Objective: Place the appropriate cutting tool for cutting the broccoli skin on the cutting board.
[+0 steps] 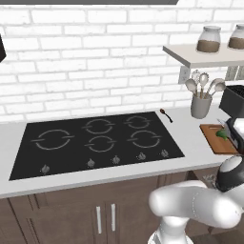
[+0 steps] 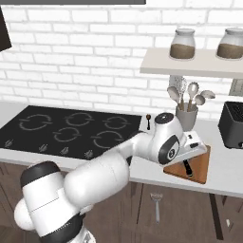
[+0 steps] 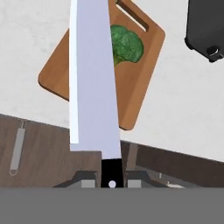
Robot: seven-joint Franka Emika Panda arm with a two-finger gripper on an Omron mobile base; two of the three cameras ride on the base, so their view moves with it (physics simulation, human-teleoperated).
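My gripper [image 3: 110, 178] is shut on the black handle of a big kitchen knife [image 3: 92, 78]. Its wide steel blade points away from the hand, over the counter's front edge and across the cutting board [image 3: 142, 83]. The orange-brown board [image 1: 214, 139] lies at the right end of the counter, and the green broccoli [image 3: 127, 43] sits on its far part, partly hidden behind the blade. In the left base view the broccoli [image 1: 222, 135] is just beside the hand. In the right base view the gripper [image 2: 189, 160] hangs over the board's [image 2: 198, 172] near edge.
A black toaster [image 3: 208, 26] stands right of the board. A grey utensil pot [image 1: 200, 106] is behind it, under a shelf [image 2: 190, 62] with jars. The black cooktop [image 1: 95, 140] lies to the left, a small dark spoon [image 1: 166, 114] beside it. A grey peeler-like tool [image 2: 156, 205] shows low before the cabinets.
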